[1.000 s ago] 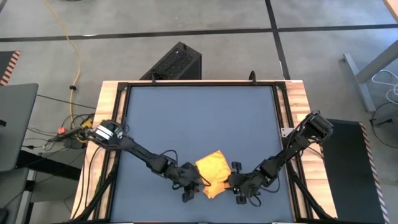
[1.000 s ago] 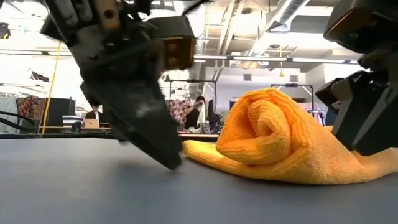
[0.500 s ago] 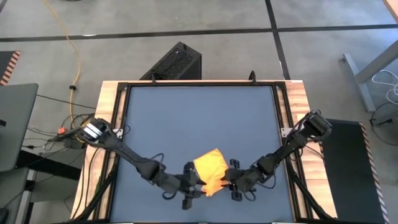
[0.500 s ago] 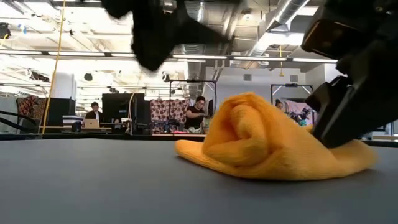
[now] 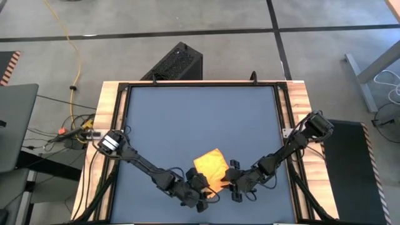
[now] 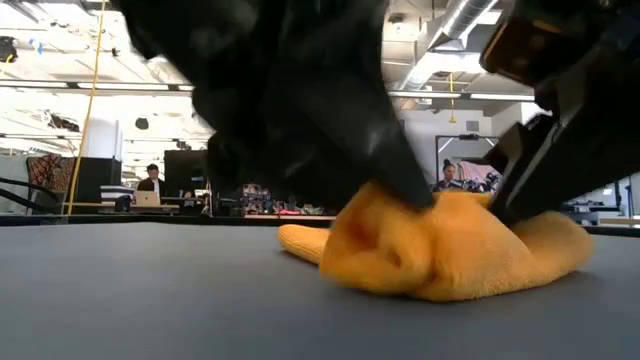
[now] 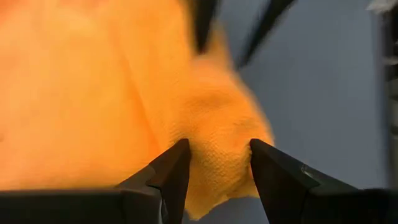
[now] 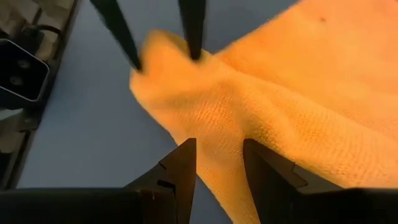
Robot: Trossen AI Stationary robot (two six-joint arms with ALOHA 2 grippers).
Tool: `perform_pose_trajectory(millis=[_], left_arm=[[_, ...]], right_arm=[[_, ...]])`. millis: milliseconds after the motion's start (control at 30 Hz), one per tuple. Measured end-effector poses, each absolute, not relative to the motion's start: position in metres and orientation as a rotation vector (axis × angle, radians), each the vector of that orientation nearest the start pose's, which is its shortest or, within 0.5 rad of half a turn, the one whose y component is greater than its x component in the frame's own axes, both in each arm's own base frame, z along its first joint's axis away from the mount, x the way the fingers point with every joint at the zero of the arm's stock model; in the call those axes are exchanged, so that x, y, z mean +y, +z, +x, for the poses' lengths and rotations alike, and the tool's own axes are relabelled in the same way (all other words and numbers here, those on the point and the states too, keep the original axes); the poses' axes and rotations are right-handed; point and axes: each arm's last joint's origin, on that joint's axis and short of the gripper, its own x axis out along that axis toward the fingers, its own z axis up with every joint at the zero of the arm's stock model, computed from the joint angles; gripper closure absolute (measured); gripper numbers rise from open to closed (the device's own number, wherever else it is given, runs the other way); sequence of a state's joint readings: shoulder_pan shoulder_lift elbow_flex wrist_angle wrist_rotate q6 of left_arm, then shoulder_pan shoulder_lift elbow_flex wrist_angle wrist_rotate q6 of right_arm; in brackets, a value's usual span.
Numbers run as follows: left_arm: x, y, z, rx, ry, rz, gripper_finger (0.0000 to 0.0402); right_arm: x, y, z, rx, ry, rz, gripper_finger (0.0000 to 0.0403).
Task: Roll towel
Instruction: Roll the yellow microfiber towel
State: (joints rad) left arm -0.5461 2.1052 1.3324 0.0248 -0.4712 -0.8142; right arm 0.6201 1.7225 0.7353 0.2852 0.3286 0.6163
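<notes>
**Near the front edge of the worktop: towel bunched between two pincers**

Near the front edge of the dark blue-grey worktop (image 5: 200, 119), slightly right of centre, lay the towel (image 5: 210, 169), a yellow-orange cloth of soft, looped weave. In the high view it showed as a small, rough diamond; in the low view (image 6: 440, 250) it sat as a low, rounded mound, its folds slumped and a thin flap trailing flat on the surface toward the left.

The left pincer (image 5: 201, 194) stood at the towel's near corner. In its wrist view the two dark, wedge-shaped fingers (image 7: 171, 171) were set apart with a fold of the cloth (image 7: 214, 158) bulging between them; the pincer was open around the towel. The right pincer (image 5: 236, 186) met the towel from the opposite side. Its wrist view showed the fingers (image 8: 183, 165) parted with the ribbed edge of the cloth (image 8: 219, 143) running between them, likewise open around the towel.

Against the frame one second earlier, the left arm had risen slightly and shifted a little to the right. The towel had shifted slightly left and toward the back. Its tall, distinct coil, plain in the earlier low view, had flattened into a squat lump. The right arm had crept left with it.

Beyond the worktop, the low view showed a workshop with a person (image 6: 152, 180) seated at a distant desk.
</notes>
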Motion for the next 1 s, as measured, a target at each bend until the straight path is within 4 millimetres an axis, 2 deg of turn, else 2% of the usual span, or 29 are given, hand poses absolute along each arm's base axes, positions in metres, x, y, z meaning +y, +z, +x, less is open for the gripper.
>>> perform_pose_trajectory(millis=[133, 333, 467, 667, 833, 1000], left_arm=[[-0.219, 0.132, 0.386, 0.672, 0.243, -0.420, 0.0267], [-0.219, 0.133, 0.382, 0.666, 0.295, -0.391, 0.0386], [-0.229, 0.144, 0.382, 0.627, 0.257, -0.284, 0.0398], [-0.239, 0.159, 0.385, 0.601, 0.186, -0.161, 0.0400], [-0.231, 0.142, 0.383, 0.602, 0.164, -0.229, 0.0401], [-0.221, 0.121, 0.377, 0.498, 0.024, -0.469, 0.0401]], right_arm=[[0.178, 0.144, 0.263, 0.655, 0.144, 0.234, 0.0242], [0.175, 0.177, 0.245, 0.639, 0.213, 0.133, 0.0242], [0.171, 0.190, 0.231, 0.650, 0.242, -0.034, 0.0242], [0.167, 0.193, 0.228, 0.657, 0.240, -0.116, 0.0242], [0.177, 0.184, 0.229, 0.639, 0.335, -0.241, 0.0242], [0.196, 0.165, 0.230, 0.618, 0.427, -0.379, 0.0242]])
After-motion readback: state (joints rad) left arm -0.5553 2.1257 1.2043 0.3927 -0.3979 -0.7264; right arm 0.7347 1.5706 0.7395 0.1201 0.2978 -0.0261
